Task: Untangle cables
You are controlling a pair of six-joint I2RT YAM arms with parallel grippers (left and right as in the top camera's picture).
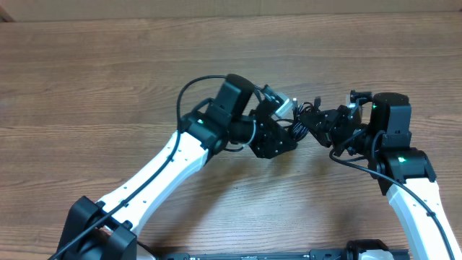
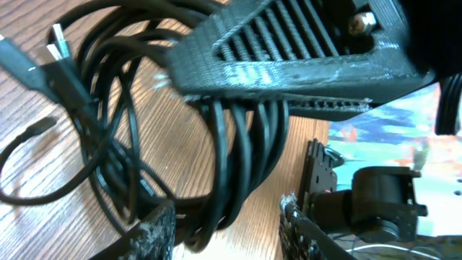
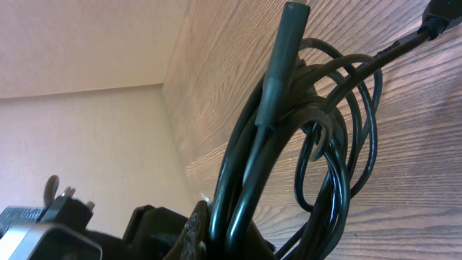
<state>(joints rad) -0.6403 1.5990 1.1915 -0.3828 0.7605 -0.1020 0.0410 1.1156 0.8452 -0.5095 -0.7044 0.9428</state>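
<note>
A bundle of thin black cables [image 1: 306,120] hangs in loops between my two grippers above the table's middle. In the left wrist view the cables [image 2: 108,115] form several loops with small plugs at the upper left. My right gripper [image 1: 333,127] is shut on several strands; in the right wrist view [image 3: 242,235] the strands rise from between its fingers, one ending in a long black plug [image 3: 278,65]. My left gripper [image 2: 227,232] is open. Cable loops hang between its fingers, closer to the left one. The right gripper's finger [image 2: 289,65] sits just above it.
The wooden tabletop [image 1: 108,79] lies under both arms. A thicker black cable [image 1: 189,90] arcs over the left arm's wrist, and another runs along the right arm [image 1: 354,162]. A pale wall shows beyond the table edge in the right wrist view [image 3: 86,108].
</note>
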